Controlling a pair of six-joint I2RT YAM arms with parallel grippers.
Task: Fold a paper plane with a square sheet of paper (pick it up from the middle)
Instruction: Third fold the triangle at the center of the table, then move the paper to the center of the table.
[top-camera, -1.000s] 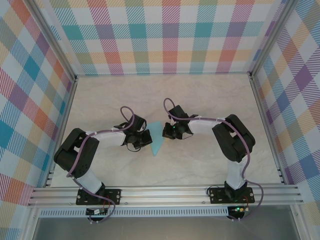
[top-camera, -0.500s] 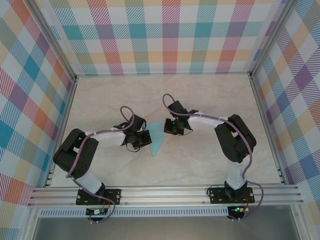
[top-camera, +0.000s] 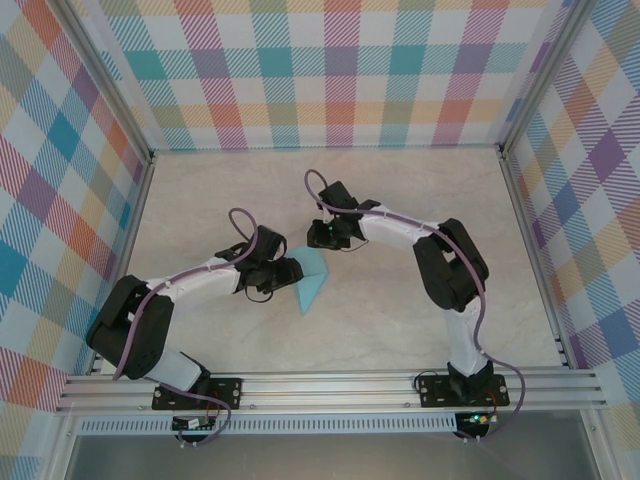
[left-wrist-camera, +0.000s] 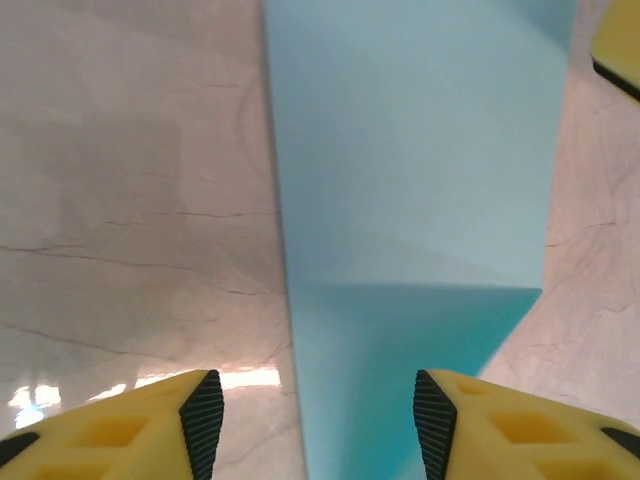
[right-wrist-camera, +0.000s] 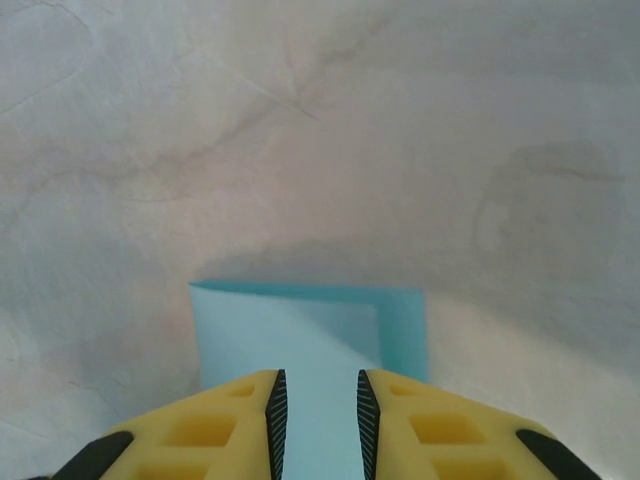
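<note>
A pale marble-patterned bench (top-camera: 400, 320) is enclosed by multicoloured plaid walls (top-camera: 340, 70). The left fingers (left-wrist-camera: 203, 420), yellow with black pads, stand well apart and grip nothing. The thin light blue paper sheet (left-wrist-camera: 410, 200), partly folded with a diagonal crease, lies flat on the bench between and beyond their tips. The right fingers (right-wrist-camera: 275, 408) are parted by a narrow gap only, with nothing clamped. A folded edge of the sheet lies beneath and just beyond their tips.
</note>
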